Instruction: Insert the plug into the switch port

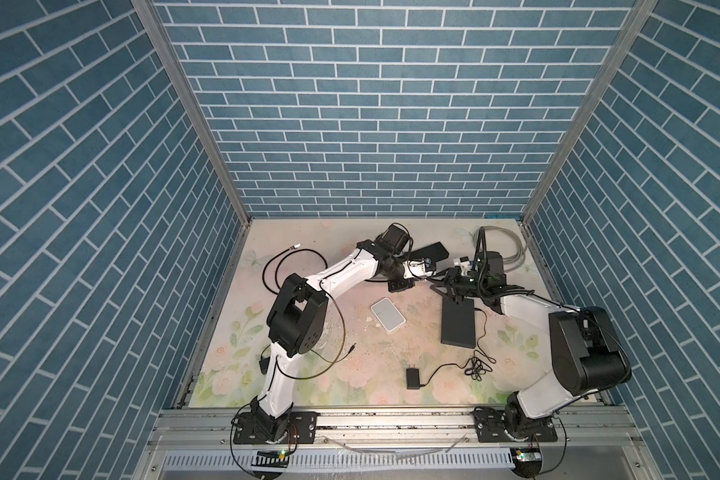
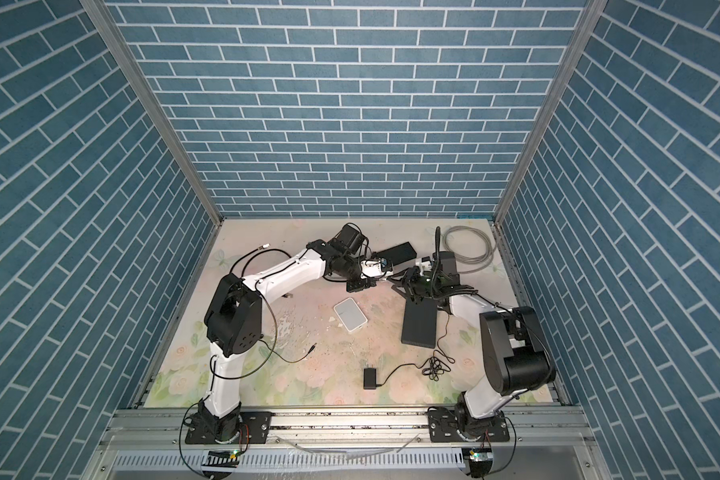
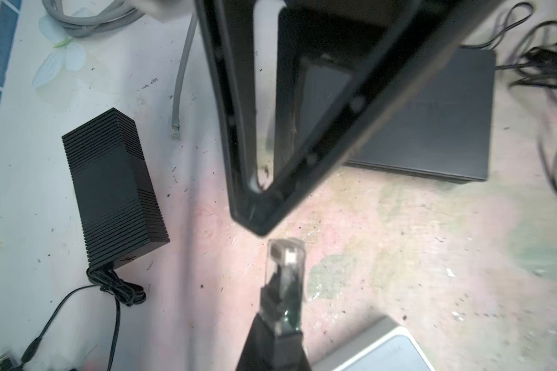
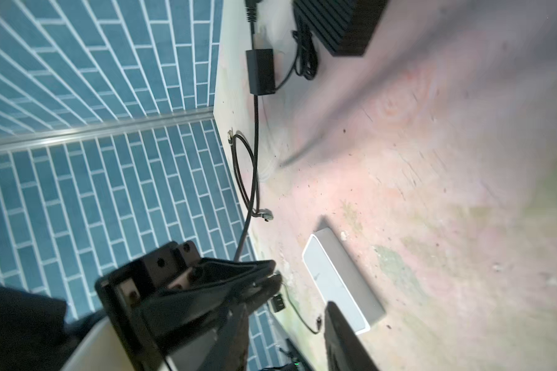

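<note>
A clear plug (image 3: 285, 266) with a black boot sticks out from my left gripper (image 3: 278, 324), which is shut on it. In both top views this gripper (image 1: 431, 274) (image 2: 386, 272) hovers over the table's back middle. My right gripper (image 4: 287, 321) (image 1: 443, 289) is open and empty; one of its black fingers (image 3: 270, 128) hangs just past the plug's tip. The flat black box, the switch (image 1: 458, 328) (image 2: 420, 324) (image 3: 447, 128), lies under the right gripper. Its ports do not show.
A white box (image 1: 387, 316) (image 4: 338, 276) lies near the middle. A ribbed black power brick (image 1: 431, 251) (image 3: 113, 192) sits at the back, a grey cable coil (image 1: 504, 245) in the back right corner. A black adapter (image 1: 412, 378) and tangled cord lie in front.
</note>
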### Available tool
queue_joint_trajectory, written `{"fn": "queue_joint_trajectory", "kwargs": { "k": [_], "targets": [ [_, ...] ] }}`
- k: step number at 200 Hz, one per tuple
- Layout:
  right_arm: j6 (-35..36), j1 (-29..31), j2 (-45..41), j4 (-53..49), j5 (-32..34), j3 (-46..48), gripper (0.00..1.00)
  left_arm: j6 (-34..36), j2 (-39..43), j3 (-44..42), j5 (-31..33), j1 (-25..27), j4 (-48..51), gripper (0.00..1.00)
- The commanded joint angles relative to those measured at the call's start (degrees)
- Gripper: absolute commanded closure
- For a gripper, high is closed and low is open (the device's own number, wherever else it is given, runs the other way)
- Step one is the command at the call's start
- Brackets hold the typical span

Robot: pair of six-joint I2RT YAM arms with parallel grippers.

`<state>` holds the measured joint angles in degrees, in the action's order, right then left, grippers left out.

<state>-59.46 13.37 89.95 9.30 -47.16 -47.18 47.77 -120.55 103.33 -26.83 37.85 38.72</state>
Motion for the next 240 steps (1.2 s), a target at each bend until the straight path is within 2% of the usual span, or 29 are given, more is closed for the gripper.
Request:
{"fn": "queue_joint_trajectory", "kwargs": {
  "k": [1, 17, 48, 79, 107, 136, 162, 185, 224, 240],
  "targets": [
    [27.98, -0.18, -3.05, -10.58, 0.27, -1.69, 0.56, 3.13, -4.21, 6.55, -9.36, -1.64, 18.34, 1.0],
    [36.9, -0.01, -4.06, -7.05, 1.08, 0.77, 0.56, 3.31, -7.36, 12.22, -12.15, -2.69, 25.18, 1.0],
    [41.06, 0.0, -6.02, 19.62, -1.24, 11.71, 0.53, 4.38, -11.33, 19.22, -13.42, -3.22, 31.97, 1.0],
    [44.49, 0.17, -4.52, 22.17, -5.33, 10.53, 0.53, 5.18, -11.97, 20.87, -13.77, -3.3, 33.37, 1.0],
    [42.92, 1.1, -3.65, 31.63, -8.68, 11.68, 0.54, 5.08, -12.33, 21.21, -13.78, -3.3, 33.61, 1.0],
    [44.87, 2.58, -1.99, 30.32, -9.93, 10.56, 0.57, 5.03, -12.49, 21.18, -14.11, -3.3, 33.59, 1.0],
    [43.19, 3.08, -0.08, 31.47, -11.14, 9.45, 0.61, 4.7, -12.6, 21.33, -13.95, -3.3, 33.35, 1.0],
    [42.27, 3.26, 0.45, 33.15, -12.33, 9.88, 0.58, 4.87, -12.65, 21.98, -14.34, -3.28, 33.82, 1.0],
    [49.73, 3.45, -1.35, 25.83, -12.15, 9.27, 0.55, 5.89, -13.74, 24.3, -14.8, -3.3, 36.49, 1.0],
    [50.8, 3.51, -1.23, 26.2, -11.69, 8.69, 0.55, 5.98, -13.74, 24.32, -15.43, -3.34, 36.39, 1.0]
  ]
}}
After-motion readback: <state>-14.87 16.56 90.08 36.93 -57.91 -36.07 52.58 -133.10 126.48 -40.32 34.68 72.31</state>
